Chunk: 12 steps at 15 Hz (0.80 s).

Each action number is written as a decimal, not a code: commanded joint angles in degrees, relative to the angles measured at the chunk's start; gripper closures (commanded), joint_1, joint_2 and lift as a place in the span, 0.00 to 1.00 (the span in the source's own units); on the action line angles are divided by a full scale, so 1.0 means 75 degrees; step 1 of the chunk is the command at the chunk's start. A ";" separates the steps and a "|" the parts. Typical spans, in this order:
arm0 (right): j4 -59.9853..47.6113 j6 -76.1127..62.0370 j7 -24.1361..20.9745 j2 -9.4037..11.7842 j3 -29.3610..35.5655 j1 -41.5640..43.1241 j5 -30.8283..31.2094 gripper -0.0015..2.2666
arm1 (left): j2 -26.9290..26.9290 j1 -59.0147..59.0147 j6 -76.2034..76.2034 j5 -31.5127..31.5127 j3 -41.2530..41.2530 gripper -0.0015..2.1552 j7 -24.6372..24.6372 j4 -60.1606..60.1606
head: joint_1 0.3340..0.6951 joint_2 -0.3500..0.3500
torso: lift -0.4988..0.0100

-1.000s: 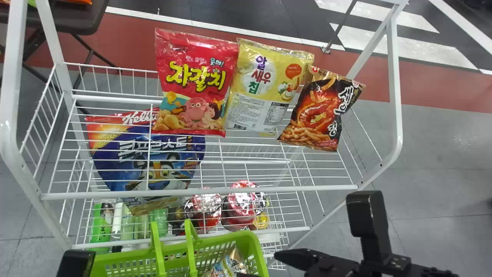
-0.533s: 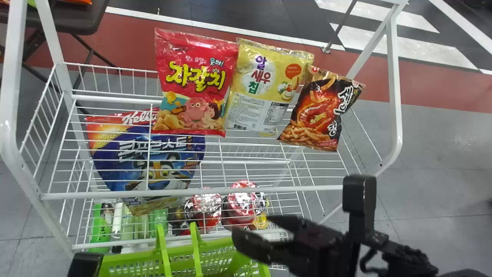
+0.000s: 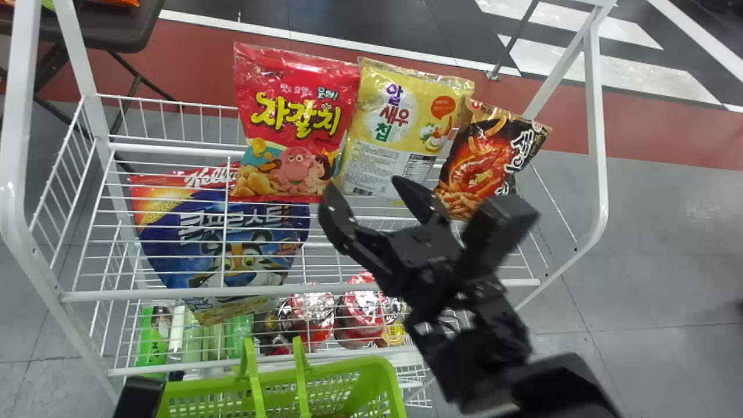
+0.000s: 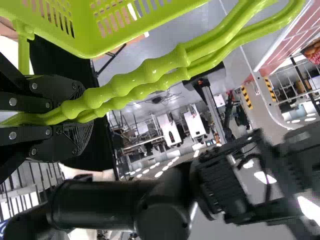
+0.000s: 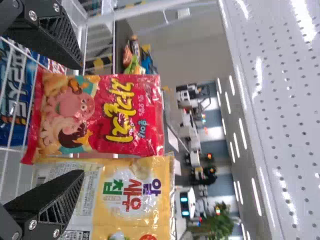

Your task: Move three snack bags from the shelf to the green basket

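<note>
Clock = head view, 12 at the top. Nearest, 7-8 o'clock: left gripper [image 3: 139, 400], clamped on the basket handles [image 4: 160, 67]; arm parked there. Green basket [image 3: 325, 370], 6-7 o'clock, in front of the rack. Right gripper [image 3: 365, 188], near centre, fingers spread, holding nothing, over the upper shelf [image 3: 203, 292].

Farther, leaning in a row on that shelf: red snack bag [image 3: 296, 122] at 11, yellow snack bag [image 3: 400, 133] just past 12, black-and-red snack bag [image 3: 482, 162] at 2. One snack bag already in the basket; two still to go in. Cereal bag [image 3: 174, 249], 8-9 o'clock, lower down; not wanted.

Step looks like lining up on a second bag, probably red: right wrist view has it between the fingers. To do it well: ease one finger into the seam between red and yellow so both don't come, other finger outside red's free edge. Go past the bottom seal, onto the body, then squeeze just enough; puffed film may slip or crush. Lift before pulling back, so it clears the front rail. Swing to 6-7, hold basket steady, release low beside the handles.
</note>
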<state>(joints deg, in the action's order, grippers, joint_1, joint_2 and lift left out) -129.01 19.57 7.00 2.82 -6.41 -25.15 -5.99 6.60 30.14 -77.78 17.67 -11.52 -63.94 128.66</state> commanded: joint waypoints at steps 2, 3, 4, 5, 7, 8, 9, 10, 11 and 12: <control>0.1909 -0.0412 -0.0417 -0.0130 -0.0716 0.1595 0.0436 0.03 | 0.0035 0.0001 -0.0007 -0.0001 -0.0081 0.68 0.0018 -0.0011 | 1.00 0.00 | 0.89; 0.2319 -0.0552 -0.0640 -0.0141 -0.0833 0.1923 0.0483 0.03 | 0.0058 0.0001 -0.0007 0.0023 -0.0081 0.68 0.0006 -0.0034 | 1.00 0.03 | 0.89; 0.2741 -0.0669 -0.0851 -0.0153 -0.0974 0.2286 0.0494 0.03 | 0.0070 0.0001 -0.0007 0.0046 -0.0081 0.68 -0.0041 -0.0057 | 1.00 0.09 | 0.89; 0.3069 -0.0833 -0.1144 -0.0141 -0.1115 0.2603 0.0588 0.03 | 0.0081 0.0001 -0.0007 0.0058 -0.0057 0.68 -0.0064 -0.0081 | 1.00 0.11 | 0.89; 0.3420 -0.0810 -0.1156 -0.0153 -0.1302 0.3036 0.0635 0.03 | 0.0105 0.0001 0.0017 0.0070 -0.0034 0.68 -0.0100 -0.0116 | 1.00 0.14 | 0.89; 0.3526 -0.0669 -0.1156 -0.0141 -0.1302 0.3200 0.0705 0.05 | 0.0105 0.0013 0.0017 0.0070 -0.0022 0.68 -0.0100 -0.0116 | 1.00 0.16 | 0.89; 0.3608 -0.0482 -0.1132 -0.0141 -0.1302 0.3318 0.0717 0.18 | 0.0105 0.0025 0.0017 0.0081 0.0001 0.68 -0.0146 -0.0116 | 1.00 0.19 | 0.89; 0.3584 -0.0177 -0.1015 -0.0130 -0.1326 0.3329 0.0705 0.55 | 0.0105 0.0025 0.0017 0.0105 0.0037 0.68 -0.0193 -0.0116 | 1.00 0.20 | 0.89; 0.3549 0.0010 -0.1003 -0.0130 -0.1337 0.3271 0.0694 0.87 | 0.0105 0.0025 0.0017 0.0105 0.0037 0.68 -0.0182 -0.0116 | 1.00 0.21 | 0.89; 0.3526 0.0128 -0.0886 -0.0130 -0.1314 0.3247 0.0694 0.93 | 0.0105 0.0025 0.0017 0.0105 0.0037 0.68 -0.0182 -0.0116 | 1.00 0.22 | 0.89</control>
<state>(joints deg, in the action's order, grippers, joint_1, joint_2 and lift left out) -102.29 18.95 -0.05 1.82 -16.34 -0.53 -0.71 7.38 30.31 -77.65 18.43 -11.29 -65.34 127.80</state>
